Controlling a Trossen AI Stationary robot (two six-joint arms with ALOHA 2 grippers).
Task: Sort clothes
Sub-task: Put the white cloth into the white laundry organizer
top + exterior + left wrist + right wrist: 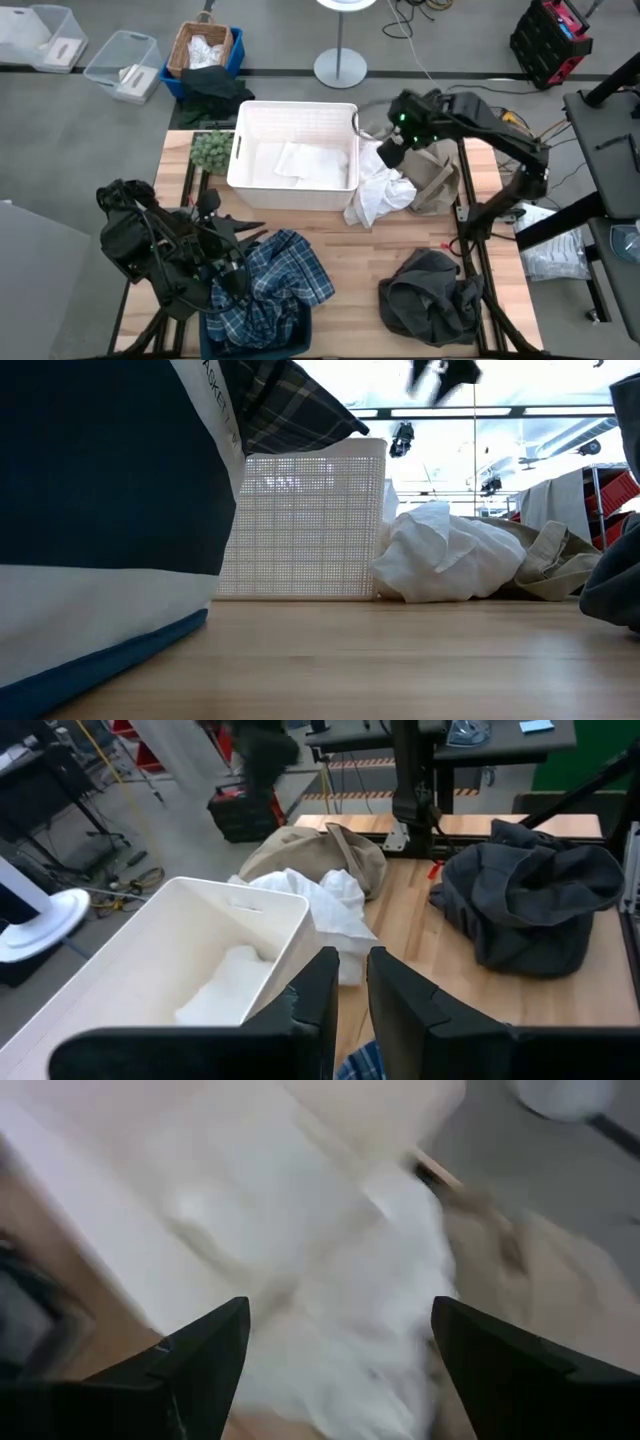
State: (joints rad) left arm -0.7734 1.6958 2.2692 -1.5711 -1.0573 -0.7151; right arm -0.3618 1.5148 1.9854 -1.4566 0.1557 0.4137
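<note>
Right hand (pixel 388 152) hangs wide open, nothing in it, directly above the white cloth (pixel 380 195) heaped against the white basket (pixel 345 115), khaki garment (pixel 433 175) just beside. Left hand (pixel 232 268), fingers (pixel 318 990) narrowed to a slit, hangs above the plaid shirt (pixel 280 275) draped over a blue bin (pixel 255 335). Grey garment (pixel 430 292) lies on the bench (pixel 350 250), well apart from both.

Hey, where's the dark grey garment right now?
In the high view the dark grey garment lies bunched at the table's near right corner, apart from the plaid shirt on its left.
</note>
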